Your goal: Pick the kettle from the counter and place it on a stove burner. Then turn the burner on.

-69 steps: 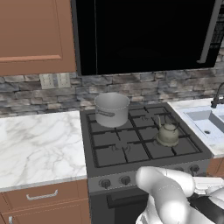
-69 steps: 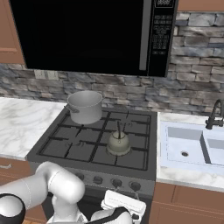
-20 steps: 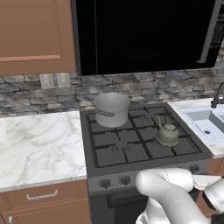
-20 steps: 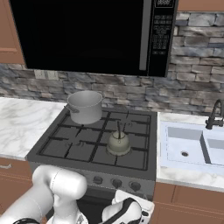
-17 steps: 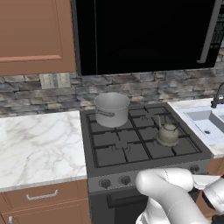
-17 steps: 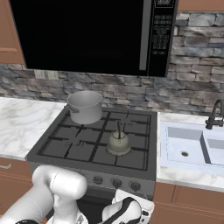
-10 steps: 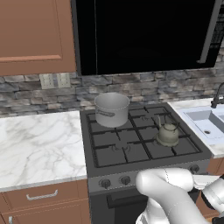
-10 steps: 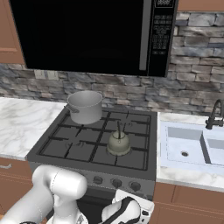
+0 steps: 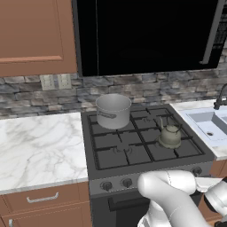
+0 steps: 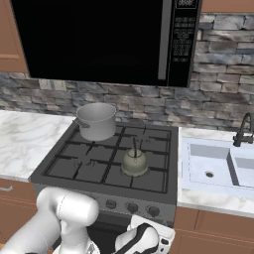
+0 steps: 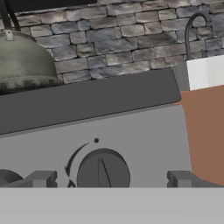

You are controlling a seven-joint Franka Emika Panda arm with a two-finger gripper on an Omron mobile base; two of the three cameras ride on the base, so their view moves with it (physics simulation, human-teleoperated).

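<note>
The end effector is spread wide and empty, its tips flanking a stove knob at six o'clock. The kettle already sits on the front-right stove burner. Next, I judge: close on the knob and twist.

I see one kettle and one pot on one stove. Close to my hand I see one knob, and farther off I count four knobs on the stove front. There is one sink, one tap and one microwave.
</note>
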